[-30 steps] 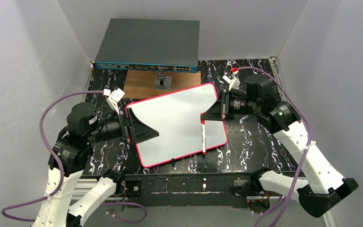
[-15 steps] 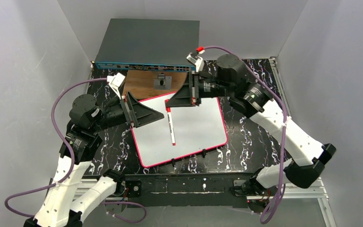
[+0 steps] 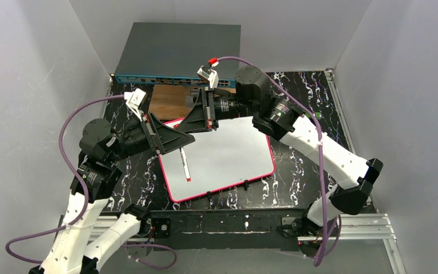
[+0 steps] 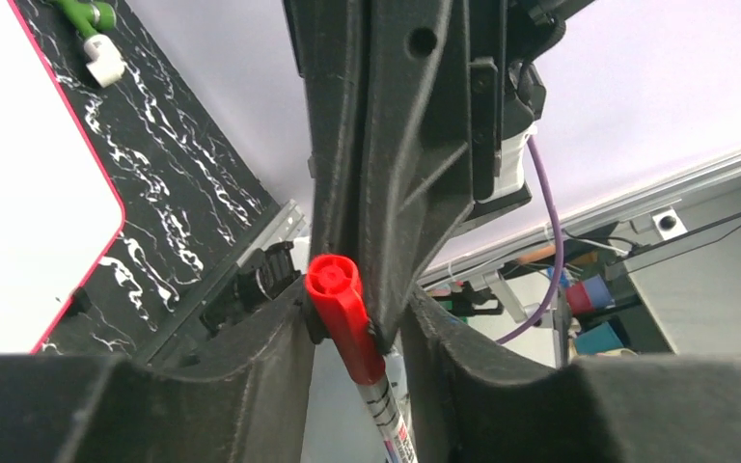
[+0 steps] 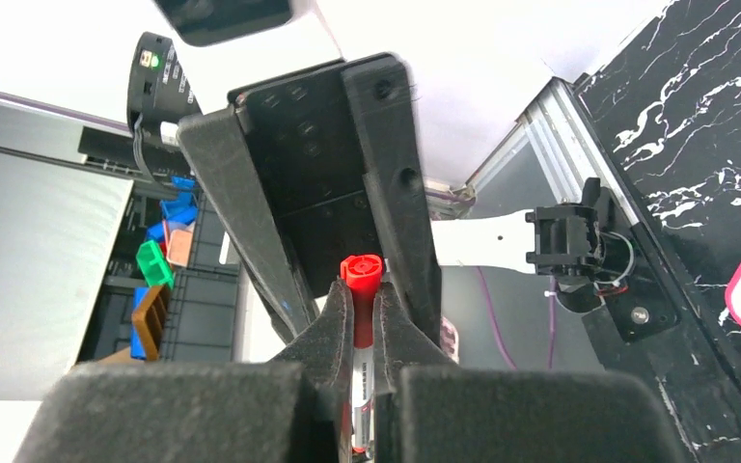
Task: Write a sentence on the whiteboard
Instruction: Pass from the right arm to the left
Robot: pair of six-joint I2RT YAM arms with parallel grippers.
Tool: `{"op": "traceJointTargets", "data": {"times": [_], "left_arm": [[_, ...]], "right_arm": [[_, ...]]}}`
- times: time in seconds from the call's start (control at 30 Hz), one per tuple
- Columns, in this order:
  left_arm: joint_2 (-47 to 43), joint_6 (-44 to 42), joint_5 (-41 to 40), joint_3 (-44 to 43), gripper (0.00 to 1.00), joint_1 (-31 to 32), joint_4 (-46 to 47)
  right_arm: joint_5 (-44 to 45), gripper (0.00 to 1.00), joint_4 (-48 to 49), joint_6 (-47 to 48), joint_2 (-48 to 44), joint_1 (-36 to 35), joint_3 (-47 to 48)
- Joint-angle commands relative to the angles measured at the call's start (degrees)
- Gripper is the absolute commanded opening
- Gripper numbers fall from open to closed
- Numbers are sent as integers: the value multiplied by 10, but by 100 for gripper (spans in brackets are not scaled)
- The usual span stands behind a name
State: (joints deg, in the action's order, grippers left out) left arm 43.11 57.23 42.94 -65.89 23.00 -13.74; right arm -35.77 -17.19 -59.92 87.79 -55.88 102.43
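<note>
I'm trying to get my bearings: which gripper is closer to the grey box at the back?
Right. The right gripper reaches in just in front of the grey box, over the wooden board; the left gripper sits farther forward, over the whiteboard's corner.

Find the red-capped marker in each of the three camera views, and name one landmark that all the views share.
Top external: the marker hangs tilted over the left part of the whiteboard.
Left wrist: marker at lower centre, red cap up, body running off the bottom edge.
Right wrist: marker at lower centre, cap up.
Shared landmark: the whiteboard's red rim, at left in the left wrist view, at right in the right wrist view.
</note>
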Motion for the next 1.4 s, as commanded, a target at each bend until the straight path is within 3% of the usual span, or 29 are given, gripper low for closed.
{"op": "traceJointTargets", "data": {"times": [0.0,0.1,0.23,0.3,0.4,0.47,0.53,0.97,1.37], "left_arm": [[-8,-1,-8,5,26,2,10],[-12,3,-14,2,0,2,3],[-19,13,-28,0,0,2,-11],[-25,18,-37,2,0,2,-11],[-31,21,-45,0,0,2,-13],[-34,22,-52,-3,0,3,-14],[-38,24,-57,-4,0,2,-15],[-46,36,-107,-3,0,2,-5],[-25,60,-259,-31,0,2,27]], "right_arm": [[-2,1,63,-27,-2,-6,24],[1,1,64,-27,-5,-7,20],[9,1,56,-19,-14,-7,20],[18,17,29,-6,-16,-7,32],[35,52,-15,17,-24,-6,46],[49,67,-47,33,-30,-6,56],[69,76,-82,48,-42,-3,62],[130,83,-123,64,-123,32,-7],[245,83,-118,93,-174,32,-75]]}}
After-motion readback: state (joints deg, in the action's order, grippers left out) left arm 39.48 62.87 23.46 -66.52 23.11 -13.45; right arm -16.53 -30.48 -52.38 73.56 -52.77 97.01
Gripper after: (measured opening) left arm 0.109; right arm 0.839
